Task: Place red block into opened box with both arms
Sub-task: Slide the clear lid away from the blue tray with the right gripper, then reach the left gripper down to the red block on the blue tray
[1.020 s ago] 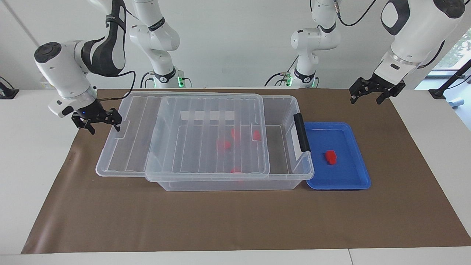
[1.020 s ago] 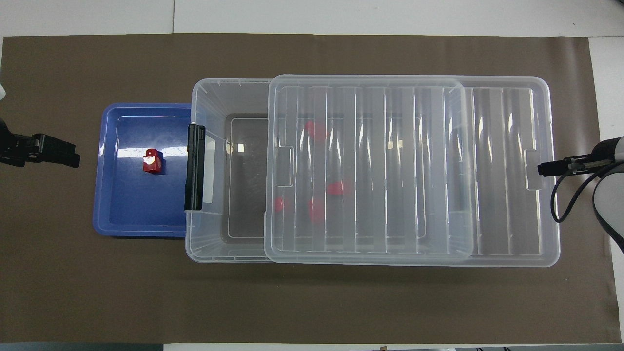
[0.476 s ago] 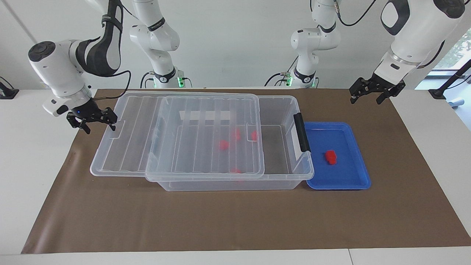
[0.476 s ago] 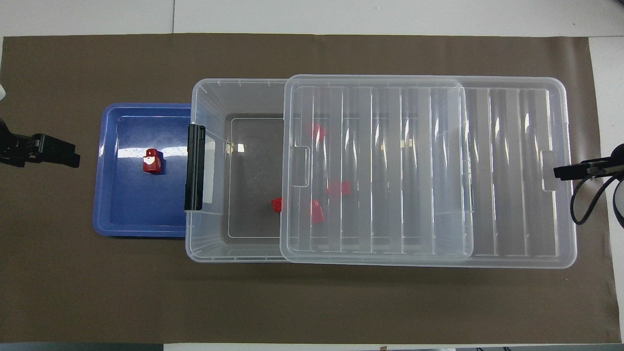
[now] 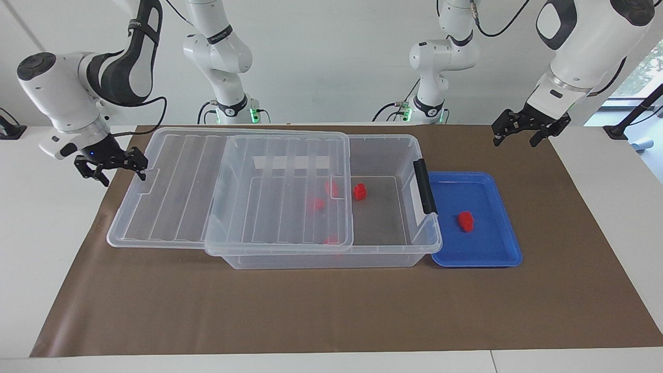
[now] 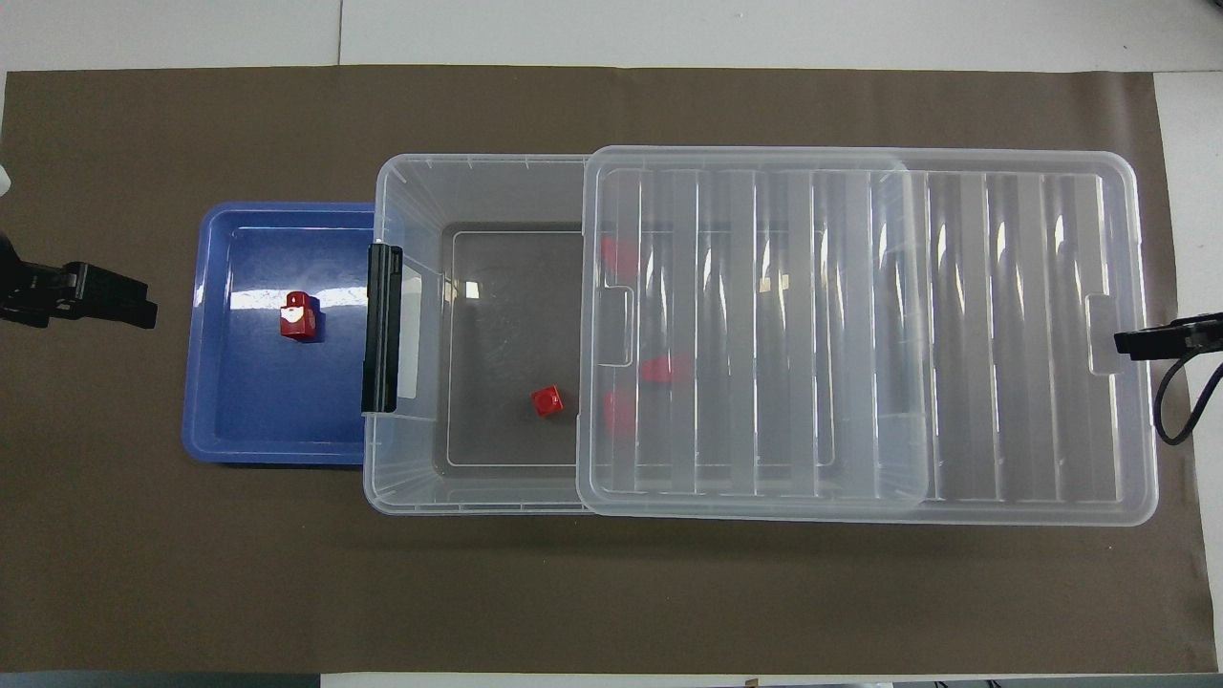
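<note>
One red block [image 5: 465, 220] [image 6: 298, 316] lies in the blue tray [image 5: 487, 248] [image 6: 248, 411]. The clear box [image 5: 331, 259] [image 6: 411, 182] stands beside it, its ribbed lid [image 5: 176, 181] [image 6: 955, 334] slid partway off toward the right arm's end. Another red block [image 5: 359, 191] [image 6: 547, 400] lies uncovered on the box floor, and more red blocks [image 5: 316, 203] [image 6: 659, 369] show through the lid. My right gripper [image 5: 121, 173] [image 6: 1147, 341] is open, one finger at the lid's end tab. My left gripper [image 5: 518, 137] [image 6: 115, 298] hangs open over the mat beside the tray.
A black latch handle [image 5: 424, 186] [image 6: 382, 328] stands on the box end that meets the tray. A brown mat [image 5: 331, 311] [image 6: 611, 592] covers the table. The overhanging lid reaches almost to the mat's edge at the right arm's end.
The right gripper has moved toward its own end of the table and the lid has slid with it, uncovering one red block in the box. The left arm has stayed still.
</note>
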You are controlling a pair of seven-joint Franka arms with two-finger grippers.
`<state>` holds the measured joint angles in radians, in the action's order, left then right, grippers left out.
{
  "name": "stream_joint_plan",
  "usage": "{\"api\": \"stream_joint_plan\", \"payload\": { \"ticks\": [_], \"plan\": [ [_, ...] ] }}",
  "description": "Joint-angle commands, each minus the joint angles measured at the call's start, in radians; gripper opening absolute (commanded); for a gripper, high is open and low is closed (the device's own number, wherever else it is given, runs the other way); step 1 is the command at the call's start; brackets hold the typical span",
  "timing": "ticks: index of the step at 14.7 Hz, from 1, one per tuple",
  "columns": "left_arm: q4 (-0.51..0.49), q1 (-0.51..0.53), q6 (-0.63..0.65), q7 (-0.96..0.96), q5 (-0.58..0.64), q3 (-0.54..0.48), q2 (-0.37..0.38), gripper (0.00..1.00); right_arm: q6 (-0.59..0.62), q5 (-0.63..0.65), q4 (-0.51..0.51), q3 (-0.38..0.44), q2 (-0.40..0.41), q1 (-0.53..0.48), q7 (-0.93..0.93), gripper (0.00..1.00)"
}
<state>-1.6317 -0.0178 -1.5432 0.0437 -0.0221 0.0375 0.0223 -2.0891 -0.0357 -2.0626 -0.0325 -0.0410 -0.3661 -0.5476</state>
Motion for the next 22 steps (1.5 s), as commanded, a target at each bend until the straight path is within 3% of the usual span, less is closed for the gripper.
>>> {"api": "stream_joint_plan", "payload": {
  "ticks": [1, 11, 15, 19, 22],
  "plan": [
    [-0.014, -0.005, 0.006, 0.012, -0.007, -0.01, 0.019, 1.0, -0.009, 0.005, 0.012, -0.004, 0.012, -0.03, -0.044, 1.0],
    [-0.034, -0.014, 0.016, 0.011, -0.007, -0.005, 0.03, 1.0, 0.01, 0.005, 0.038, -0.009, 0.015, -0.01, -0.034, 1.0],
    [-0.204, -0.047, -0.199, 0.012, -0.007, 0.001, 0.077, 1.0, 0.101, 0.003, 0.113, -0.014, 0.023, 0.045, 0.047, 1.0],
    [-0.351, -0.038, -0.415, 0.018, -0.007, 0.001, 0.077, 1.0, 0.311, 0.005, 0.264, -0.015, 0.013, 0.125, 0.208, 1.0],
    [-0.437, -0.033, -0.53, 0.022, -0.007, -0.001, 0.035, 1.0, 0.452, 0.007, 0.372, -0.018, 0.004, 0.159, 0.308, 1.0]
  ]
}}
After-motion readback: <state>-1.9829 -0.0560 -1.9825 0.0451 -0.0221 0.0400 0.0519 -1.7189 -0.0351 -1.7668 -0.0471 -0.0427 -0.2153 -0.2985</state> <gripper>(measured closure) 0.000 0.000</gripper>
